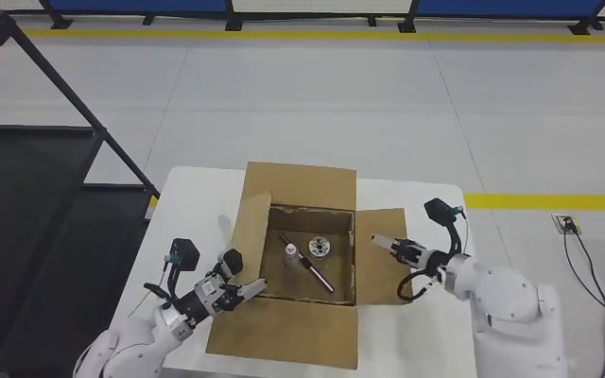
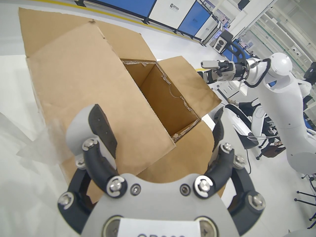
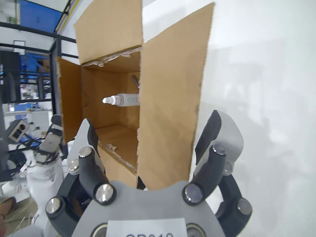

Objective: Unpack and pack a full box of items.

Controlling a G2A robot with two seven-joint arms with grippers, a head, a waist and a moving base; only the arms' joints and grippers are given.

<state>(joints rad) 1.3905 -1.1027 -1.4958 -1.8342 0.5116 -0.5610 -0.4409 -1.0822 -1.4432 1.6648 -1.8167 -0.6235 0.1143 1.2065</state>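
Nearest us, the left gripper (image 2: pixel 158 129) hangs at the near left corner of the cardboard box (image 1: pixel 301 189), its claw spread wide with nothing in it, at the left flap. Only shadows and reflections show on the white table (image 1: pixel 189 208) just beside that corner. The right gripper (image 3: pixel 151 122) is equally wide open and empty, poised at the edge of the right flap (image 1: pixel 378 269); the edge runs up between its fingers, but we cannot tell whether they touch it. Further in, the box stands open in the middle of the table with all four flaps folded back. On its floor lie a small white spray bottle (image 1: pixel 290 253), a round metal part (image 1: pixel 319 247) and a dark slim rod (image 1: pixel 317 274) that may be a pen. We see none of the items out on the table. We judge the opening done and the unpacking hardly begun, with each item to be lifted out and then repacked. As for writing, a white label on each wrist plate is cut off by the frame. The bottle's mark is too small to make out.
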